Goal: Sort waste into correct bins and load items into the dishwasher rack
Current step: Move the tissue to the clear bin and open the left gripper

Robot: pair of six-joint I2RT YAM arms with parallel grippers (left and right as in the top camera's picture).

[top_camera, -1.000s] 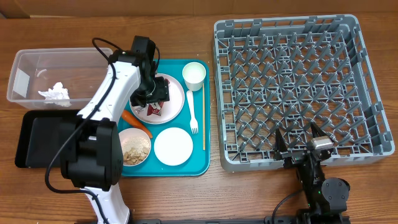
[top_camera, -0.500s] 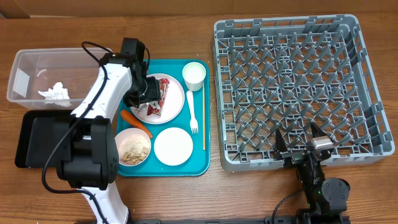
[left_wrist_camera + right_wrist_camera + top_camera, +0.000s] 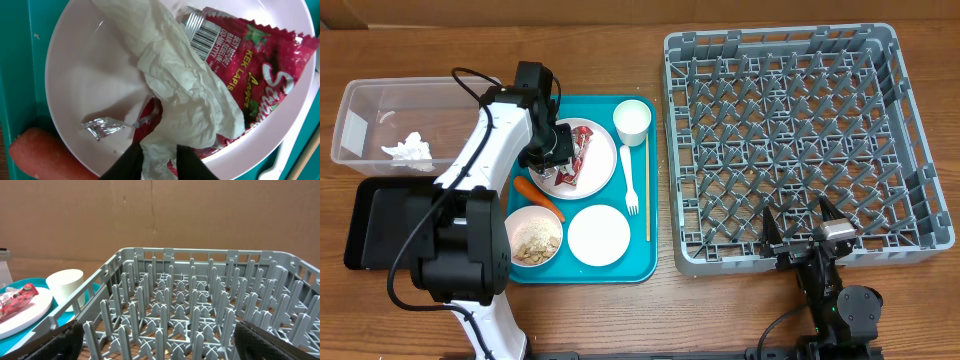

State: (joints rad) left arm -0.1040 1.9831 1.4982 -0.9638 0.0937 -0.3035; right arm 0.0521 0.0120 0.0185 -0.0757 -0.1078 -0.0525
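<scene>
The wooden table [image 3: 620,310] carries 4 containers directly. A teal tray [image 3: 642,262] lies left of middle. To its left sit a clear tub [image 3: 360,100] at the back and a black tray [image 3: 380,230] in front of the tub. The grey dishwasher rack [image 3: 672,150] stands just beside the teal tray's right edge.

teal tray [image 3: 638,262] crowded, rack [image 3: 672,150] open above

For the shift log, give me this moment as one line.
left gripper: closing on white napkin in plate | right gripper: open, by dishwasher rack | red wrapper: under napkin
</scene>
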